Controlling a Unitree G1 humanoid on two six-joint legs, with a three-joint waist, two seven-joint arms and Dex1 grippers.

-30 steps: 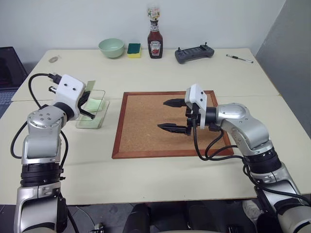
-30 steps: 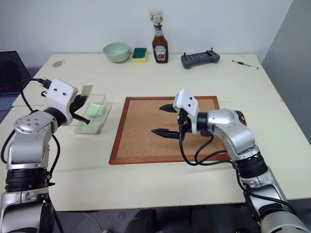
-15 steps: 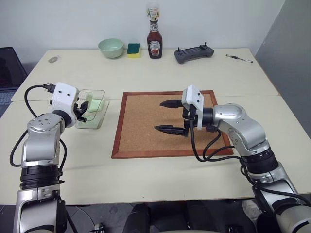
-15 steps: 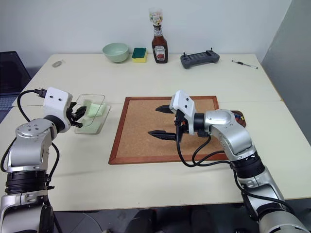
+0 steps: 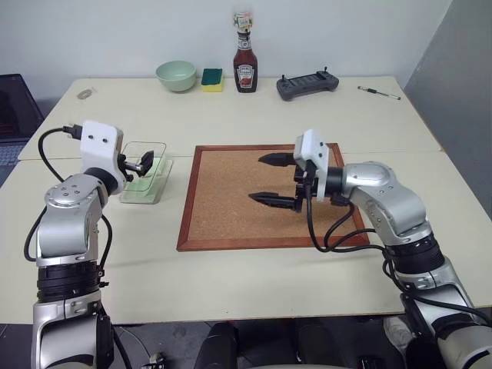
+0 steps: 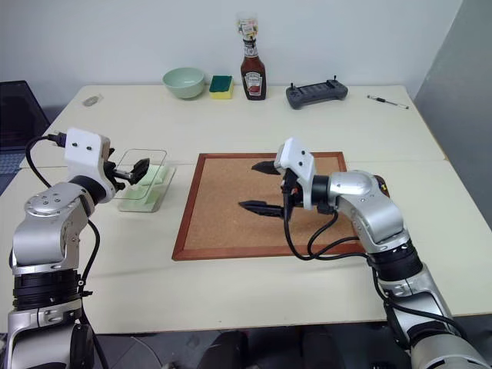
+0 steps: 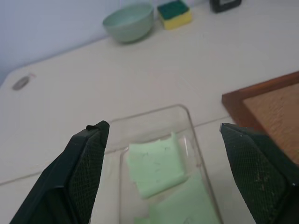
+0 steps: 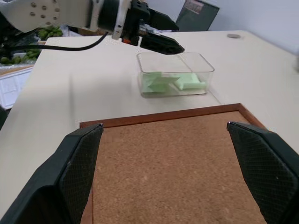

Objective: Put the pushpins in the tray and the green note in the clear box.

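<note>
Left of centre in the head views, clear box (image 5: 146, 172) holds green note (image 7: 156, 162), lying loose inside. Left gripper (image 5: 144, 164) hovers just above box, fingers apart, empty. Right gripper (image 5: 275, 179) over corkboard (image 5: 231, 200) mid-frame, fingers wide apart, empty. Ketchup bottle (image 5: 245, 64) top centre, label unreadable. Tray (image 6: 377, 185) mostly hidden behind right arm; pushpins too small to tell.
</note>
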